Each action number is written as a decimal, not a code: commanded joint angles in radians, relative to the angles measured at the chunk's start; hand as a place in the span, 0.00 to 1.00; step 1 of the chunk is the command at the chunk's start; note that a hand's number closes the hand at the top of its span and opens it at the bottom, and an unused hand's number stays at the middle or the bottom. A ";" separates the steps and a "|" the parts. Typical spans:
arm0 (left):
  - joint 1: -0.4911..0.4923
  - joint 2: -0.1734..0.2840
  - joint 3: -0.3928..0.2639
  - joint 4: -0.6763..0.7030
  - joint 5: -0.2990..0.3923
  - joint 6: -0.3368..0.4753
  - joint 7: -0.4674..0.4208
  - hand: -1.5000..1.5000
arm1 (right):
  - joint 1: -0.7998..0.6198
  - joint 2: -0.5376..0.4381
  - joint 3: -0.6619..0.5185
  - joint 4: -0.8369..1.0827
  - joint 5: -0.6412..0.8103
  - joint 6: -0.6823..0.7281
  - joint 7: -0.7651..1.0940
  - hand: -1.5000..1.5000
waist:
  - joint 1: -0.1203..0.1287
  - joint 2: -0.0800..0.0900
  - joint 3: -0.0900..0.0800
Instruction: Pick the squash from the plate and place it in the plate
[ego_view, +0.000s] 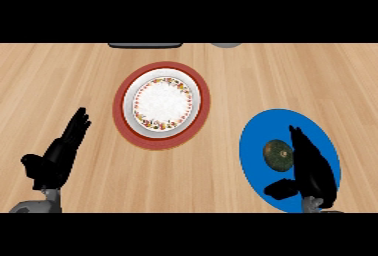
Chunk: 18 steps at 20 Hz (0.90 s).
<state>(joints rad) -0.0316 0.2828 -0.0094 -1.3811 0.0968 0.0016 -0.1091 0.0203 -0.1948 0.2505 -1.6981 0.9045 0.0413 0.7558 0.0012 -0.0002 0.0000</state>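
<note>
Squash (277, 154): dark green and round, it lies on the blue plate (255, 137), left of that plate's middle, just beside my right hand.
Right hand (314, 167): I hold it over the blue plate, right of the squash; my fingers (298, 137) are stretched out straight and apart from the thumb, which juts left just below the squash. I cannot tell whether I touch the squash.
Left hand (57, 155): it rests well to the left of the squash, over the bare table (207, 185), fingers straight and together, holding nothing.
White plate (162, 104): flowered rim, sitting on a red plate (125, 127), up and to the left of the squash.
Far edge: two grey things, cut off, beyond the squash.
</note>
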 joint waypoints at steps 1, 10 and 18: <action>-0.022 0.018 0.037 -0.012 0.013 -0.043 0.063 0.50 | -0.077 -0.004 -0.082 0.117 -0.016 0.005 -0.053 0.00 | 0.001 0.000 0.000; -0.045 -0.028 0.052 -0.004 -0.030 -0.031 0.051 0.50 | -0.099 0.060 -0.035 0.233 0.004 -0.027 -0.186 1.00 | 0.001 0.000 0.000; -0.027 -0.010 0.074 0.002 -0.032 -0.061 0.017 0.50 | -0.177 -0.070 -0.102 0.292 -0.058 0.024 -0.420 1.00 | 0.009 0.001 0.001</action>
<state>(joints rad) -0.0585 0.2471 0.0468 -1.3506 0.0478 -0.0343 -0.1170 -0.1014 -0.1994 0.1782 -1.4749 0.8983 0.0288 0.4757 -0.0008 -0.0087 -0.0114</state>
